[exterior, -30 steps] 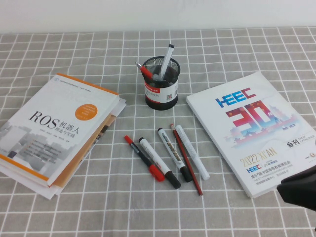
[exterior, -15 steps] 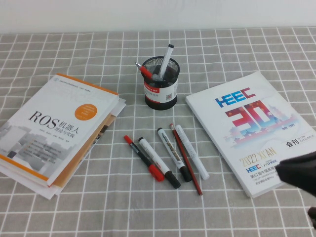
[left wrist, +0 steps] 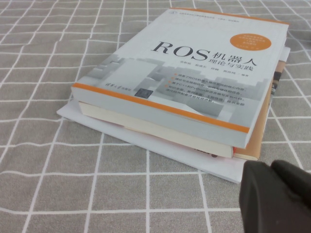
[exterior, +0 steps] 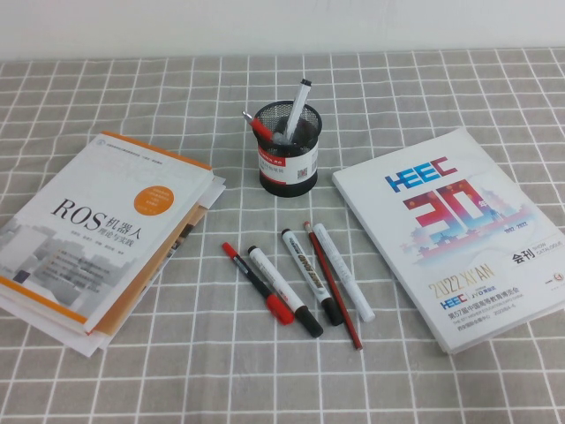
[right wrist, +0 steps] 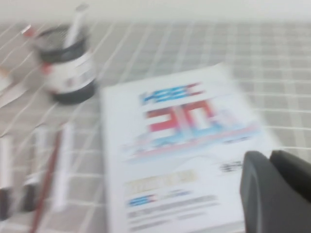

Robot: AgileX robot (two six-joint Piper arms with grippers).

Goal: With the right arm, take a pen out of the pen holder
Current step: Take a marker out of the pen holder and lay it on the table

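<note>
Counter (exterior: pixel 459 88): covered by a grey cloth with a white grid; everything below lies on it.
ROS book (exterior: pixel 97 221): on the robot's left side, lying flat and turned at an angle. It tops a stack, with an orange-edged book and white sheets showing beneath it.
HEEC booklet (exterior: pixel 450 230): on the robot's right side, flat and also angled, white cover with blue and red print, well apart from the stack.
Left tool (left wrist: pixel 269 170): seen only from its own wrist camera, above the cloth just beside the near corner of the stack. Its dark fingers lie pressed together with no gap, clenched on nothing.
Right tool (right wrist: pixel 269 160): seen only from its own wrist camera, above the near part of the HEEC booklet. It is clenched and empty, well apart from the pen holder.
Pen holder (exterior: pixel 289 159): black mesh cup with a red and white label, upright toward the far side of the counter, between the stack and the booklet.
White marker (exterior: pixel 298 102): standing in the pen holder, leaning toward the robot's right, its top well above the rim.
Red pen (exterior: pixel 258 126): also in the pen holder, leaning out over the rim toward the robot's left.
Loose pens: five lie in a slanted row on the cloth in front of the pen holder, roughly parallel.
Row from the robot's left: red-capped pen (exterior: pixel 258 283), black-capped marker (exterior: pixel 284 291), second marker (exterior: pixel 311 276), red pencil (exterior: pixel 334 284), white pen (exterior: pixel 344 272).
Row contact: the red pencil lies close against the white pen.
</note>
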